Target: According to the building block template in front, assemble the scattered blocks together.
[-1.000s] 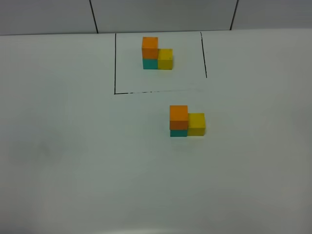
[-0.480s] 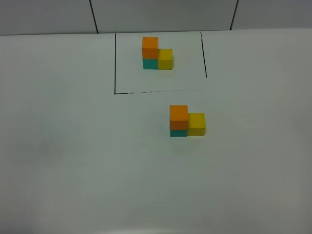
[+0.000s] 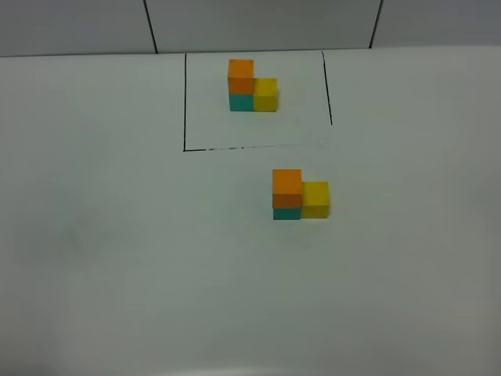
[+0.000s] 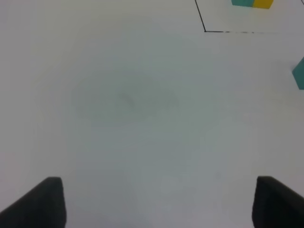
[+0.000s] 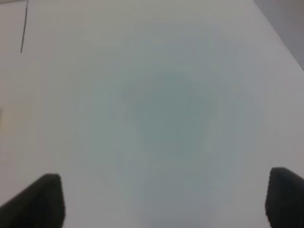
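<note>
The building block template (image 3: 252, 86) stands at the back inside thin black lines: orange cube on teal, yellow cube at its right. In front of it, on the white table (image 3: 117, 235), the scattered blocks stand joined the same way: orange cube (image 3: 286, 186) on a teal cube (image 3: 286, 213), yellow cube (image 3: 315, 199) touching on the right. Neither arm shows in the exterior view. My left gripper (image 4: 156, 204) is open over bare table, with a teal cube's edge (image 4: 299, 73) far off. My right gripper (image 5: 164, 199) is open too, nothing between its fingers.
The black outline (image 3: 185, 102) marks a rectangle around the template. A grey tiled wall (image 3: 258, 23) runs behind the table's far edge. The left wrist view catches the outline's corner (image 4: 205, 31).
</note>
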Robot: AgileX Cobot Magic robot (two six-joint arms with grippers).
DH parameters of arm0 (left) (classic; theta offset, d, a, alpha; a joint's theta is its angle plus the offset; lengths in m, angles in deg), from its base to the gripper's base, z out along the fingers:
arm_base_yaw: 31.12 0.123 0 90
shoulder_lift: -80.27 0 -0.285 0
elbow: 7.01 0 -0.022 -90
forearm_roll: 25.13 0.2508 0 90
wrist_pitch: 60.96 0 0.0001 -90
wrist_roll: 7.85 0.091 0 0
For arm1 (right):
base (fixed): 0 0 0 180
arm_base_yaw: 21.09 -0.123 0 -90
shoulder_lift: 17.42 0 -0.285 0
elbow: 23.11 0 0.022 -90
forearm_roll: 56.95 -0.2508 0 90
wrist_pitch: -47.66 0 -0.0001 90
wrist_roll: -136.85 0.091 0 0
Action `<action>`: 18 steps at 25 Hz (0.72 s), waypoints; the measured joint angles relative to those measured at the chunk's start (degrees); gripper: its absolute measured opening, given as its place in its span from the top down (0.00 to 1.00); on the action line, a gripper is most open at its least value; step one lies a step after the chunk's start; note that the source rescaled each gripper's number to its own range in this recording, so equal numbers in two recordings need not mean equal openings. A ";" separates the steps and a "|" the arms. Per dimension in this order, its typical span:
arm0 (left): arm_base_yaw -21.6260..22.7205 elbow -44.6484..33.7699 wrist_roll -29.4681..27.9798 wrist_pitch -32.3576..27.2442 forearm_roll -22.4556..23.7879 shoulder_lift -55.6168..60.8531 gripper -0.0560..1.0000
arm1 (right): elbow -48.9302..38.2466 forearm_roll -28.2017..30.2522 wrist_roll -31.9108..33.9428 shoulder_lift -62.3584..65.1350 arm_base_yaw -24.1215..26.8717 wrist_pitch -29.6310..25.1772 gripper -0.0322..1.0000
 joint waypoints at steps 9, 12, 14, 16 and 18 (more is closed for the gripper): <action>0.00 0.00 0.00 0.00 0.00 0.00 0.19 | 0.00 -0.05 -0.05 0.00 0.00 0.00 0.22; 0.00 0.00 0.00 0.00 0.00 0.00 0.19 | 0.00 -0.05 -0.05 0.00 0.00 0.00 0.23; 0.00 0.00 0.00 0.00 0.00 0.00 0.19 | 0.00 -0.11 -0.05 0.00 0.00 0.00 0.23; 0.00 0.00 0.00 0.00 0.00 0.00 0.19 | 0.00 -0.45 -0.05 0.00 0.00 0.00 0.23; 0.00 0.00 0.00 0.00 0.00 0.00 0.19 | 0.00 -0.79 -0.05 0.00 0.00 0.00 0.23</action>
